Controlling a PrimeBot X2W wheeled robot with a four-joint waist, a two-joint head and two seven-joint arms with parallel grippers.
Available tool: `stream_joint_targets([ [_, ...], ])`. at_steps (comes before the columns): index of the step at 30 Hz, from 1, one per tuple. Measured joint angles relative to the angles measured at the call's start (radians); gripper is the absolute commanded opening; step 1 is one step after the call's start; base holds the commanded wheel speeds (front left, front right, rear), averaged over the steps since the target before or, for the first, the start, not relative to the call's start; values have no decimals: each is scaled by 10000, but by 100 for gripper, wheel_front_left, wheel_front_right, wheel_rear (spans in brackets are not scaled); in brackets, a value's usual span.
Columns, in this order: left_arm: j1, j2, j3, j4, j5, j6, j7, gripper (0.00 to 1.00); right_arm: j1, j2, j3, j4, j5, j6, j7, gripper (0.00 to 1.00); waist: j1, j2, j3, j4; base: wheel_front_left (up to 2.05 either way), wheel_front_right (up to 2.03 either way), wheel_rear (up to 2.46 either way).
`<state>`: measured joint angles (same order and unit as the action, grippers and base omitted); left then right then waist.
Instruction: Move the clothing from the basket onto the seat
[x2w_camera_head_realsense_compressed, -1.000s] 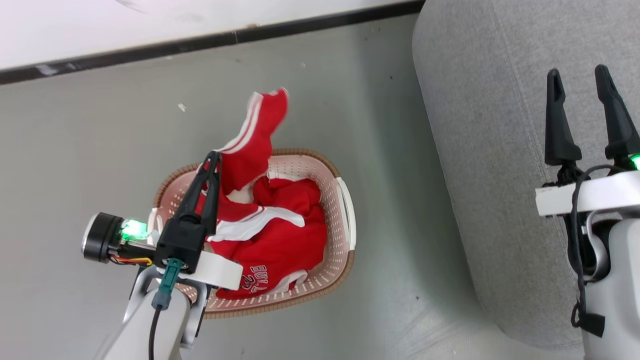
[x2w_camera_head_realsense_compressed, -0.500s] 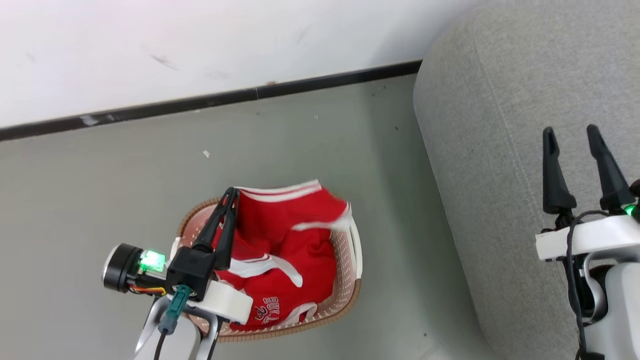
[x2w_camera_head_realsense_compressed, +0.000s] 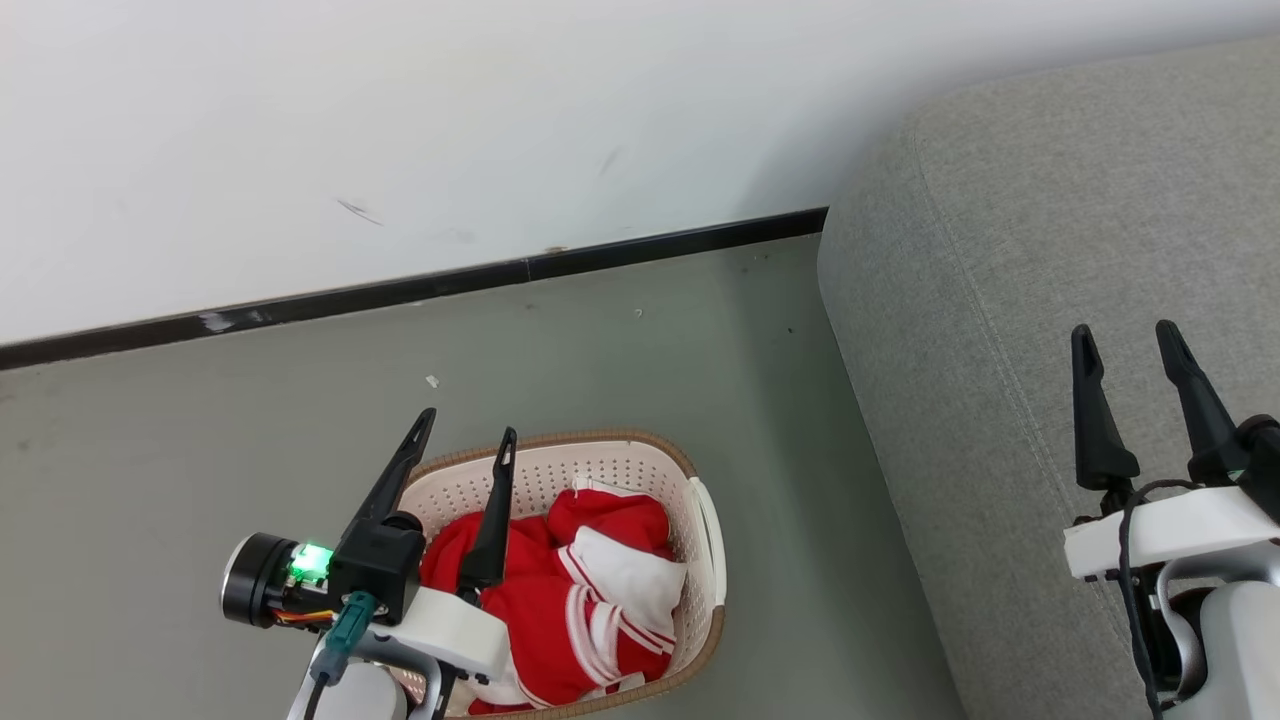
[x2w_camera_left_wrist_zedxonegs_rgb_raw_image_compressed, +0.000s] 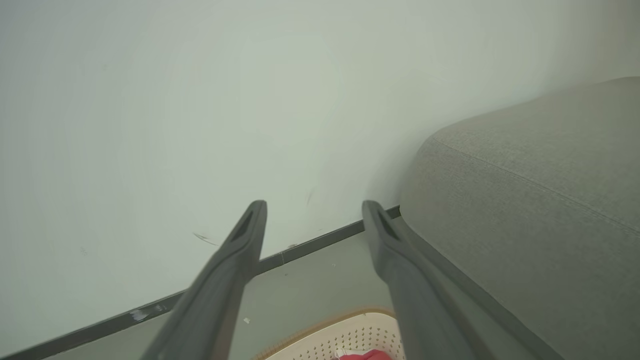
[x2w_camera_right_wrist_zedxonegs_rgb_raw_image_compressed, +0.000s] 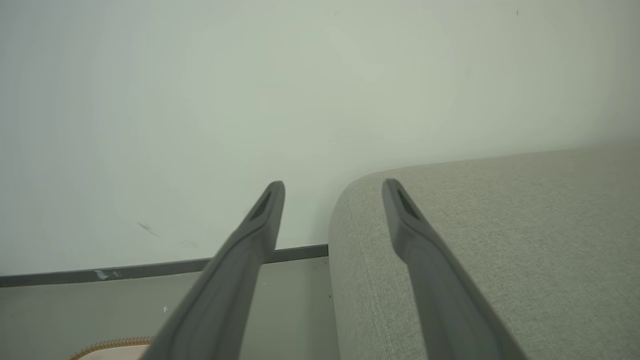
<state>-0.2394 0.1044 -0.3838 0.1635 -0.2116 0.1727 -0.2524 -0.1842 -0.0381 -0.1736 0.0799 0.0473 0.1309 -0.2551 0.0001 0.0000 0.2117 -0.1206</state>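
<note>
Between basket (x2w_camera_head_realsense_compressed: 600, 468) rim and seat (x2w_camera_head_realsense_compressed: 1000, 300) edge, bare floor (x2w_camera_head_realsense_compressed: 800, 480), left tool (x2w_camera_head_realsense_compressed: 470, 422) splayed

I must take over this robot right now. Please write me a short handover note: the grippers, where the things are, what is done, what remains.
Left gripper: open, empty, fingers above the left side of the basket.
Right gripper: open, empty, over the seat.
Clothing: lies bunched inside the basket, which stands on the floor beside the seat.
Done: no garment lies on the visible part of the seat.
To do: grasp each garment, carry it to the seat, release it.
</note>
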Motion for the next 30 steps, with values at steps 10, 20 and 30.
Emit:
stream_joint_targets([
  [10, 455, -21, 654, 46, -539, 104, 0, 100, 467, 0, 113, -4, -67, 0, 0, 100, -1, 0, -669, -2, 0, 0, 0],
  [20, 911, 257, 1473, 109, -949, 491, 0, 100, 713, 4, 640, -92, -151, 2, 0, 100, 0, 0, -1159, 23, 0, 0, 0],
  [30, 1674, 332, 2119, 44, -1258, 802, 0, 100, 1352, 0, 922, -176, -232, 0, 0, 100, 0, 0, -1661, 69, 0, 0, 0],
])
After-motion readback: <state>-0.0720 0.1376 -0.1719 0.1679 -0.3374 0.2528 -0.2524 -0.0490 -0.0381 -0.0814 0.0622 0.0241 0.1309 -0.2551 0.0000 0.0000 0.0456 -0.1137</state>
